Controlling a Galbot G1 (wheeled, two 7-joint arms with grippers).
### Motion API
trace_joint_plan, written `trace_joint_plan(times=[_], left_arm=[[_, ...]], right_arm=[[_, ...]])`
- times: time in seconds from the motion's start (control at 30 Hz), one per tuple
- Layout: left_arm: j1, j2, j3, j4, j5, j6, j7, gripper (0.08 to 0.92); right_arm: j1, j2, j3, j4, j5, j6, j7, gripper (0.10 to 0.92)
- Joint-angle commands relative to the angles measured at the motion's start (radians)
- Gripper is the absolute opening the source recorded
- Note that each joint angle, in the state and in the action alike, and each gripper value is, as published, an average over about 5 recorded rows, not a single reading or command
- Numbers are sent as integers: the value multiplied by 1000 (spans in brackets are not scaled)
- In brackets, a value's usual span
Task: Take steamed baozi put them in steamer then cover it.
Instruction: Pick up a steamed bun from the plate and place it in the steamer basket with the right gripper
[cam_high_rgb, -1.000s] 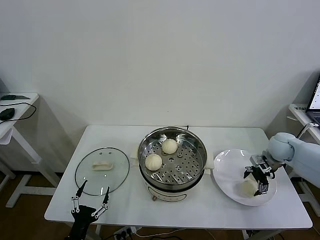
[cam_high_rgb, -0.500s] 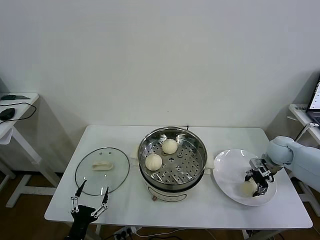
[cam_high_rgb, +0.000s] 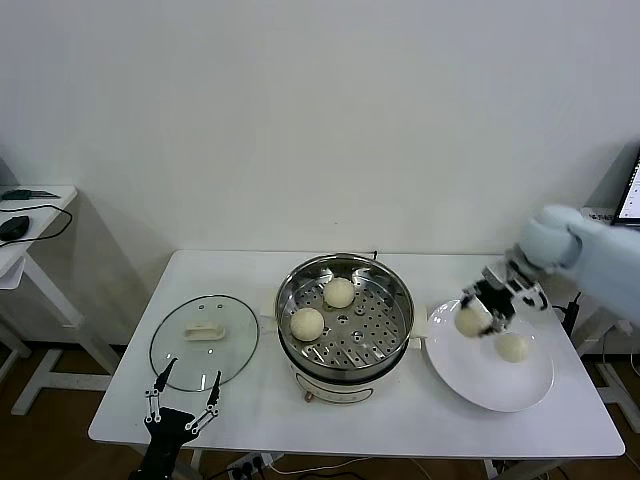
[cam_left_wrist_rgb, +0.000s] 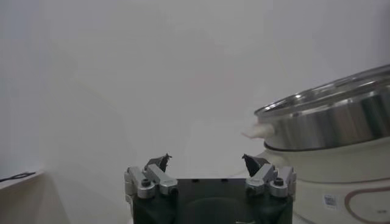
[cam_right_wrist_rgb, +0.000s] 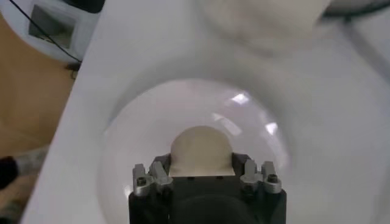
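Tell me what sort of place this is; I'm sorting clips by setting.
Probably a lab or office test room, not a kitchen: the steamer stands on a plain white table against a bare wall, and a side desk holds a mouse and cables.

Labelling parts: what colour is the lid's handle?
Cream-white, on the clear glass lid; the handle shows best in the head view.

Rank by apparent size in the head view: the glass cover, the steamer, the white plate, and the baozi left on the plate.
1. steamer
2. white plate, close to the steamer in width
3. cover, slightly smaller than the plate
4. baozi, by far the smallest
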Motion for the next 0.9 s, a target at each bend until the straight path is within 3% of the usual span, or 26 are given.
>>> trace_joint_plan(times=[0.03, 0.43, 0.9], left_arm=[[3, -1, 2, -3, 0, -1, 1, 823], [11, -3, -7, -10, 0, -5, 1, 823], [5, -6, -12, -3, -1, -9, 0, 823]], right_arm=[[403, 228, -155, 142, 78, 226, -35, 660], [309, 356, -150, 347, -114, 368, 20, 653], [112, 393, -122, 307, -296, 491, 67, 665]])
